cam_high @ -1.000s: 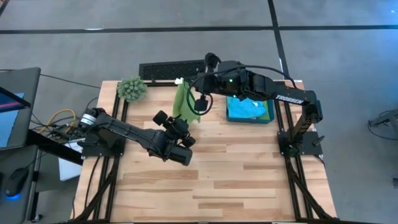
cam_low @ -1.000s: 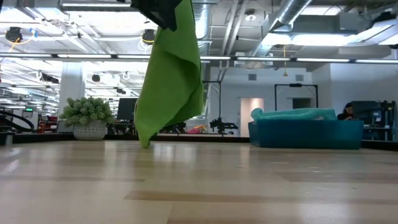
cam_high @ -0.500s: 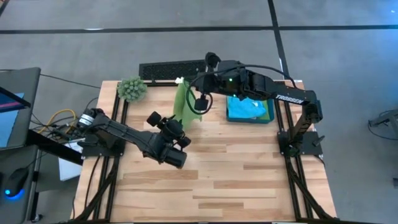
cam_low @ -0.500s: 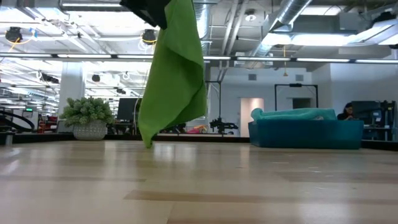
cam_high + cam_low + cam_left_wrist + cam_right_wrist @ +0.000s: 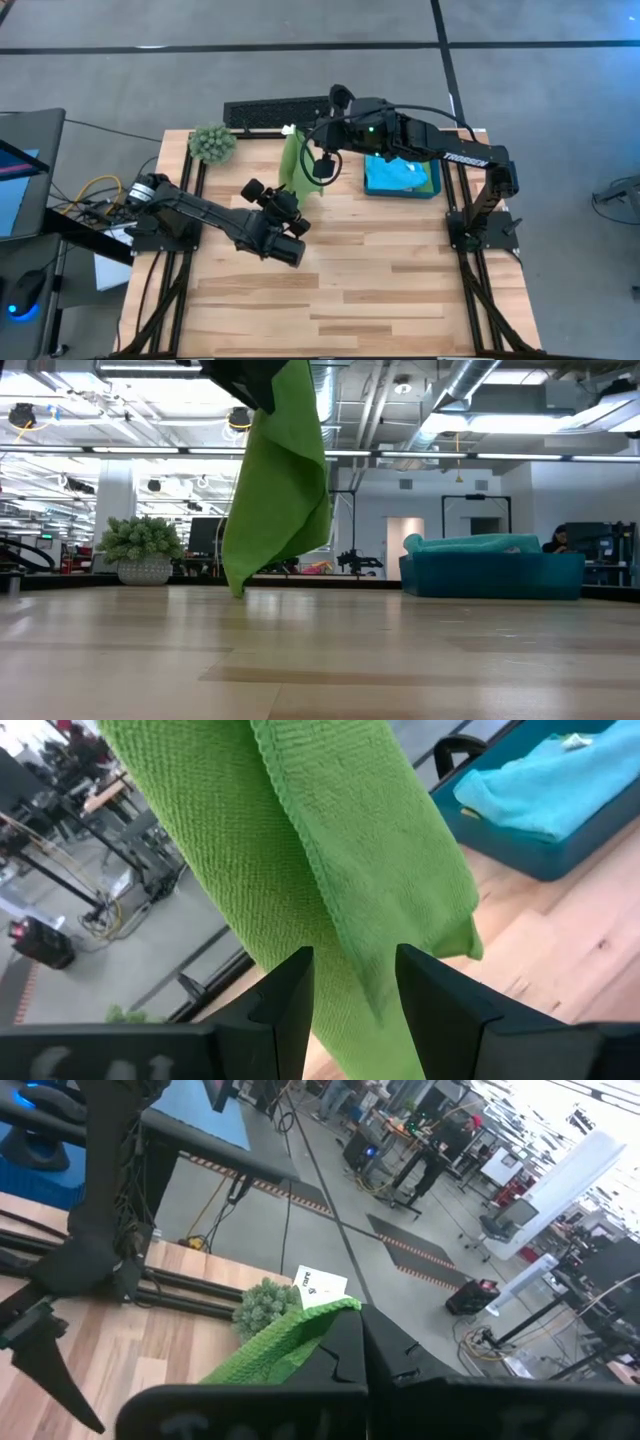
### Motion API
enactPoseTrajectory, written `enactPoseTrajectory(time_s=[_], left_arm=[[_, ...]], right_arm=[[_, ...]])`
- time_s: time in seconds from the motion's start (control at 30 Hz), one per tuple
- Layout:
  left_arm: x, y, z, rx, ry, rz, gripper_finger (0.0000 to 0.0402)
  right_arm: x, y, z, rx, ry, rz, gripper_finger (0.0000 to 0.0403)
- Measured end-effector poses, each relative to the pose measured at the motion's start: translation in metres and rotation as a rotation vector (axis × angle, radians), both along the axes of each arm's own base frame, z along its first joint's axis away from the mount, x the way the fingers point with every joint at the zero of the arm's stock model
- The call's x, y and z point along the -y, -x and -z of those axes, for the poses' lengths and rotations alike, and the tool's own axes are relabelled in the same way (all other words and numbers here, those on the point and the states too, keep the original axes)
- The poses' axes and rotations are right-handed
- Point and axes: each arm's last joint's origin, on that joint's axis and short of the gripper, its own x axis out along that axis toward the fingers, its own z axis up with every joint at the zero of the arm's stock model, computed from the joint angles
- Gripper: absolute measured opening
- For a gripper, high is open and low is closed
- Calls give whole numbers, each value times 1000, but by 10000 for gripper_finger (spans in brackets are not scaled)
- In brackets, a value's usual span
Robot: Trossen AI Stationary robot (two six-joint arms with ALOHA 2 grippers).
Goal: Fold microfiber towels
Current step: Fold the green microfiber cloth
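Note:
A lime green microfiber towel (image 5: 293,165) hangs in loose folds over the far middle of the table. My right gripper (image 5: 308,152) is shut on its top (image 5: 262,378). My left gripper (image 5: 283,197) stands open just on the near side of the hanging cloth. In the left wrist view its two fingers (image 5: 290,990) flank the towel's hemmed edge (image 5: 345,925), and I cannot tell whether they touch it. A light blue towel (image 5: 397,172) lies in a teal bin (image 5: 433,185) at the far right. My right gripper pinches the green towel's upper edge (image 5: 318,1316) between its two shut fingers, coming roughly level from the table's right side. The towel hangs slack below the fingers in several folds. Its lowest corner (image 5: 236,588) is down near the tabletop; whether it touches, I cannot tell.
A fuzzy green plant ball (image 5: 212,143) sits at the far left corner. A black slotted tray (image 5: 275,112) lies beyond the far edge. The near half of the wooden table (image 5: 360,300) is bare wood.
The hanging green towel has swayed slightly, its lower corner drifting a little. Both grippers have kept their places and states.

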Motion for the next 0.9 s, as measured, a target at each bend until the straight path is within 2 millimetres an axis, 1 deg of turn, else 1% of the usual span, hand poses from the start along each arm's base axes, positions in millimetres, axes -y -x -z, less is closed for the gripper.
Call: enactPoseTrajectory(time_s=[0.1, 0.23, 0.37, 0.47, 0.63, 0.7, 0.77, 0.9], left_arm=[[-1, 0, 0, -19, -13, 5, 137], [-10, -2, 0, -35, -20, -15, 137], [-19, -6, 11, -80, 19, -14, 137], [-20, -10, 17, -105, 29, 15, 137], [-19, -14, 16, -165, 23, 72, 134], [-19, -14, 16, -190, 42, 88, 124], [-20, -14, 17, -199, 51, 92, 102], [-22, -15, 17, -193, 56, 87, 34]], right_arm=[[0, 0, 0, -1, 3, -1, 2], [-2, 0, 0, -2, 5, -6, 2], [-3, 0, 0, -2, 7, -9, 2], [-3, 0, 0, -2, 7, -8, 2], [-3, 0, 0, -3, 7, -9, 2], [-3, 0, 0, -3, 7, -9, 2], [-3, 0, 0, -3, 7, -9, 2], [-2, 0, 0, -4, 7, -8, 2]])
